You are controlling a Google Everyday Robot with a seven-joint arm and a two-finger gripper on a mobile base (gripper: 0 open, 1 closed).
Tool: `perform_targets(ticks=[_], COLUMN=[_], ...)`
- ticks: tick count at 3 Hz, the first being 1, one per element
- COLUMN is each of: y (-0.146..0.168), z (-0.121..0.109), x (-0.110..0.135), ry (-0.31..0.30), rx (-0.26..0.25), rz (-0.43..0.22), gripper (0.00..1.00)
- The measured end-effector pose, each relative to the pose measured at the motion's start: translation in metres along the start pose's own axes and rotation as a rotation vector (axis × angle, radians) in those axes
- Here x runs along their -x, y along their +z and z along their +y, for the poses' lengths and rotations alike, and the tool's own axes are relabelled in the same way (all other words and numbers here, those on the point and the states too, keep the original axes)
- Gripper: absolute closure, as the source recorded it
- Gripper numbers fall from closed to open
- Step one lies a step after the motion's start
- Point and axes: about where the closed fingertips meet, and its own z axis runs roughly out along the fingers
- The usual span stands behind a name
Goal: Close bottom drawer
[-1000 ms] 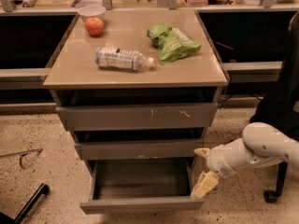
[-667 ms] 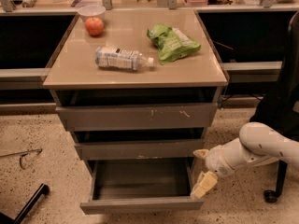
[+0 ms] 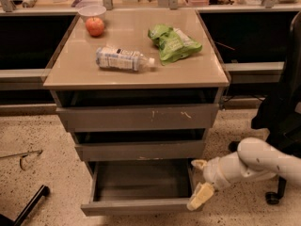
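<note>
Bottom drawer point(image 3: 136, 206) pulled out, pincer point(image 3: 200, 180) spread open at its right front corner, bottle point(image 3: 123, 59) label unreadable

The bottom drawer point(image 3: 136, 206) stands pulled out, its tray open from above, with the middle drawer point(image 3: 141, 150) just over its rear part. The end effector point(image 3: 200, 180) sits at the drawer's right front corner with its fingers spread, one by the tray's right wall and one at the front panel's right end. The arm point(image 3: 254, 161) behind it takes up the floor to the right, and a chair wheel point(image 3: 273, 197) lies beyond. Left of the drawer the floor point(image 3: 51, 182) is open as far as a black bar point(image 3: 29, 206) and a thin wire object point(image 3: 23, 157). On the bench point(image 3: 136, 76), a bottle point(image 3: 123, 59), an apple point(image 3: 95, 26) and a bag point(image 3: 173, 44) leave the front edge free.
</note>
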Motion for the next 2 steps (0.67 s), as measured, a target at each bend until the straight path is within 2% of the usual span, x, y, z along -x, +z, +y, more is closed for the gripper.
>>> perform_targets(ticks=[1, 2], y=[0.063, 0.142], z=[0.002, 0.002], x=[-0.050, -0.103], ry=[0.047, 0.120], rx=[-0.014, 0.019], rz=[-0.095, -0.180], gripper=[0.00, 0.00])
